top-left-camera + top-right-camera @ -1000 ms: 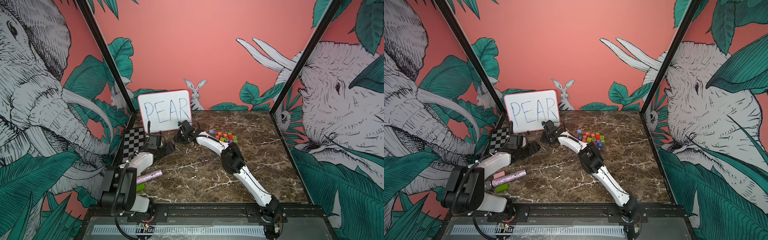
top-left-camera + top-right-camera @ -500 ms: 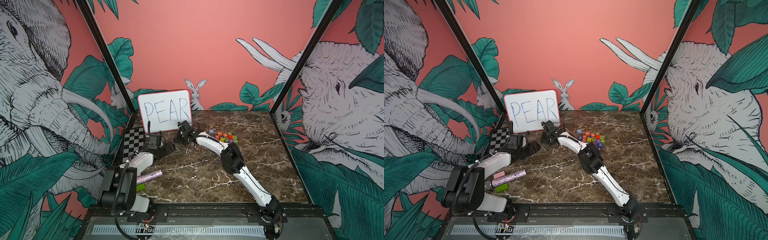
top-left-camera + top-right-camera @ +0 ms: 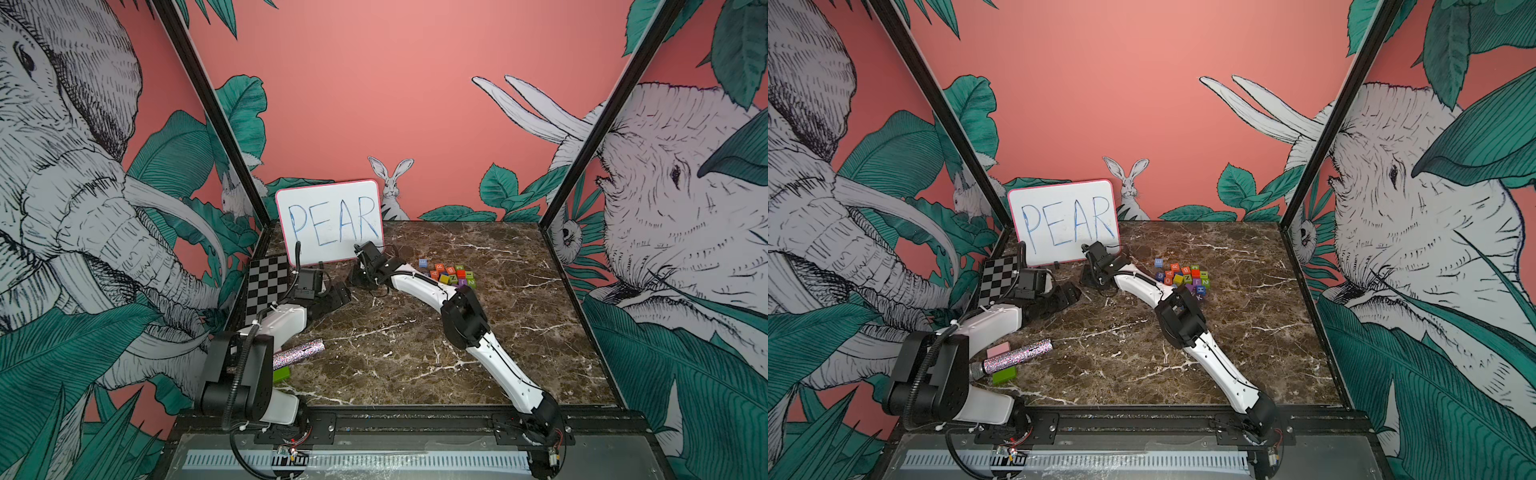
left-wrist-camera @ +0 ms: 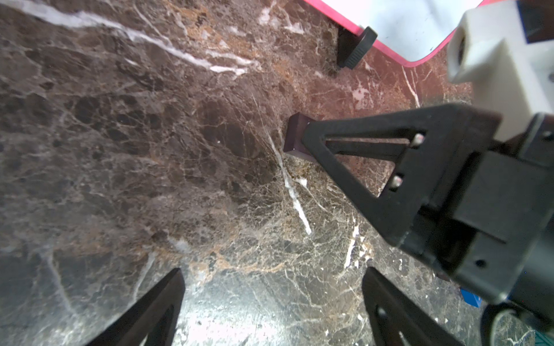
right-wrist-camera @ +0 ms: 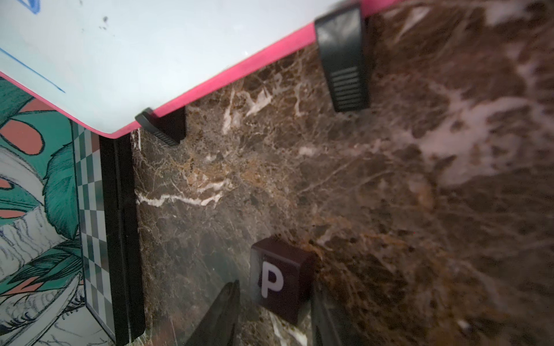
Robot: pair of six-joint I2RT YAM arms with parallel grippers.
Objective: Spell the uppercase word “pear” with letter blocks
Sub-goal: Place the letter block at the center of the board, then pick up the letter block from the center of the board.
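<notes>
The dark-brown P block [image 5: 281, 275] rests on the marble just in front of the whiteboard [image 3: 332, 220], its white P facing the right wrist camera. My right gripper [image 5: 277, 308] is open and straddles it, with a thin gap on one side and the other finger [image 5: 325, 317] against it. The left wrist view shows the same block [image 4: 295, 134] past that gripper's fingertip. In both top views the remaining letter blocks [image 3: 451, 276] [image 3: 1183, 278] lie in a heap, the blue E [image 3: 423, 262] at its far edge. My left gripper [image 4: 275, 299] [image 3: 338, 297] is open and empty, near the right one.
The whiteboard's black feet [image 5: 341, 60] stand close behind the P block. A checkerboard panel [image 3: 268, 286] leans at the left wall. A glitter cylinder [image 3: 1017, 357], a green block [image 3: 1005, 375] and a pink block [image 3: 998, 350] lie beside the left arm's base.
</notes>
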